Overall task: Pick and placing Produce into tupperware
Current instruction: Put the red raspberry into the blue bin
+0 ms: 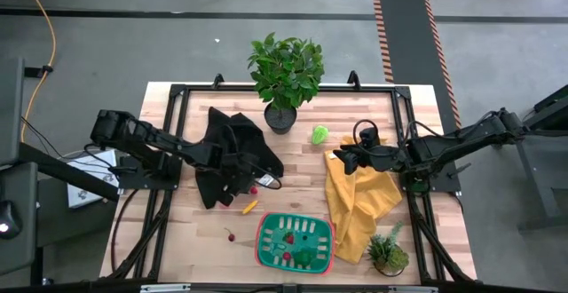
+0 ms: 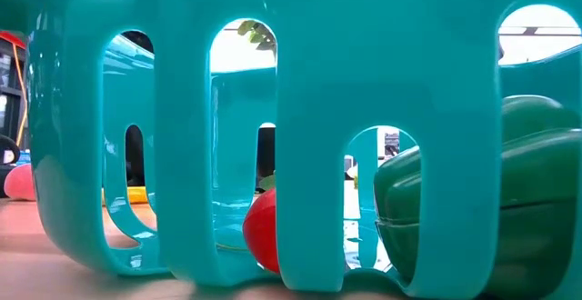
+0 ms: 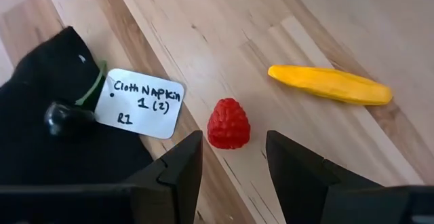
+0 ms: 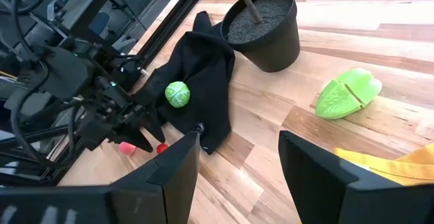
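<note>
My left gripper (image 1: 252, 184) (image 3: 234, 149) is open over the right edge of a black cloth (image 1: 229, 155). Its fingers stand on either side of a red raspberry (image 3: 228, 123) (image 1: 255, 190) that lies on the wood, without touching it. A yellow piece (image 3: 330, 85) (image 1: 250, 206) lies just beyond. My right gripper (image 1: 341, 159) (image 4: 239, 139) is open and holds nothing, above the yellow cloth (image 1: 359, 200). The green, red-rimmed tupperware (image 1: 295, 241) sits near the table's near edge and holds a red bit (image 2: 262, 232) and a dark green piece (image 2: 473, 200). A lime-green ball (image 4: 178, 94) rests on the black cloth.
A lime-green leafy piece (image 1: 319, 134) (image 4: 349, 93) lies by the potted plant (image 1: 286, 71). A small plant (image 1: 388, 253) stands at the near right corner. A cherry (image 1: 231, 235) lies left of the tupperware. A white label (image 3: 139, 103) is attached to the black cloth.
</note>
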